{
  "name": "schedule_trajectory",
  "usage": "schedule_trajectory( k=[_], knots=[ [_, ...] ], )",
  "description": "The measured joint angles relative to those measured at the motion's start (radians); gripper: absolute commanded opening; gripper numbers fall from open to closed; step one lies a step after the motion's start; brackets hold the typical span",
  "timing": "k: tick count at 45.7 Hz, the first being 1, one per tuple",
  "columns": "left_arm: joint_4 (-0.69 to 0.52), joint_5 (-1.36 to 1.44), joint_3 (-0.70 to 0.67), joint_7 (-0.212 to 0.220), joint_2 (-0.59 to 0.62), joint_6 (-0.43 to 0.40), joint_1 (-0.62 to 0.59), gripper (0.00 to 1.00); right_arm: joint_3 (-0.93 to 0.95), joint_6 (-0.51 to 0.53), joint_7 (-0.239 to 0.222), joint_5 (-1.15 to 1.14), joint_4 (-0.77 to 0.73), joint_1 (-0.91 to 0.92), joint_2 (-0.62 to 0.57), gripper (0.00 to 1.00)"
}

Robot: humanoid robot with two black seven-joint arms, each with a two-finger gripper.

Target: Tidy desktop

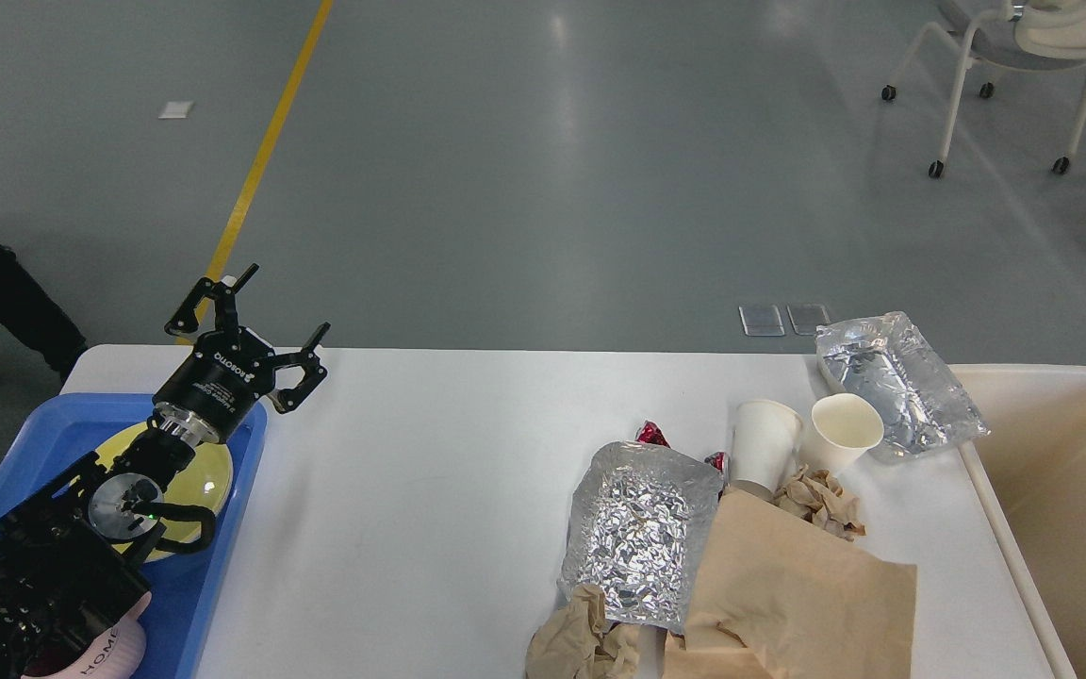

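One head camera is looking forward and down over the desktop (grey floor beyond).

Bright, even overhead light — pale streaks of glare run down the grey floor, and the foil bag glitters sharply. Shadows on the desktop are faint and soft; focus is crisp throughout.

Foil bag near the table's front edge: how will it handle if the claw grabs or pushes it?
The foil bag lies flat and crinkled, so it is probably empty, light and floppy. Its shiny skin may slip under a shallow pinch. It overlaps the brown paper bag and crumpled paper, so a push would likely drag them along.
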Motion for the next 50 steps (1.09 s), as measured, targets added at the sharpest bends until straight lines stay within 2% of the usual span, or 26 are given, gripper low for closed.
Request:
schedule_trajectory(
  k=[6, 8, 9, 10, 11, 26, 30, 35, 39, 43, 50],
  knots=[
    [0.000, 0.000, 0.000, 0.000, -0.001, 0.000, 0.000, 1.00, 0.077, 0.001, -0.002, -0.015, -0.033, -0.057, 0.042, 0.00],
    [0.000, 0.000, 0.000, 0.000, -0.001, 0.000, 0.000, 1.00, 0.079, 0.001, -0.004, -0.017, -0.037, -0.060, 0.051, 0.15],
    [0.000, 0.000, 0.000, 0.000, -0.001, 0.000, 0.000, 1.00, 0.080, 0.001, -0.004, -0.017, -0.038, -0.060, 0.054, 0.29],
    [0.000, 0.000, 0.000, 0.000, -0.001, 0.000, 0.000, 1.00, 0.080, 0.001, -0.004, -0.017, -0.039, -0.060, 0.057, 0.58],
    [0.000, 0.000, 0.000, 0.000, -0.001, 0.000, 0.000, 1.00, 0.081, 0.001, -0.004, -0.018, -0.041, -0.060, 0.061, 0.99],
    [0.000, 0.000, 0.000, 0.000, -0.001, 0.000, 0.000, 1.00, 0.088, 0.012, -0.003, -0.018, -0.014, -0.037, 0.061, 1.00],
    [0.000, 0.000, 0.000, 0.000, -0.001, 0.000, 0.000, 1.00, 0.087, 0.030, -0.003, -0.019, 0.045, 0.009, 0.039, 1.00],
    [0.000, 0.000, 0.000, 0.000, -0.001, 0.000, 0.000, 1.00, 0.068, 0.082, -0.003, -0.031, 0.189, 0.147, -0.047, 1.00],
    [0.000, 0.000, 0.000, 0.001, -0.001, 0.000, 0.000, 1.00, 0.005, 0.170, -0.005, -0.078, 0.339, 0.338, -0.138, 1.00],
    [0.000, 0.000, 0.000, 0.000, -0.001, 0.000, 0.000, 1.00, -0.119, 0.316, -0.005, -0.150, 0.492, 0.610, -0.212, 1.00],
    [0.000, 0.000, 0.000, 0.001, -0.001, 0.000, 0.000, 1.00, -0.359, 0.608, -0.006, -0.198, 0.669, 1.082, -0.224, 1.00]
  ],
)
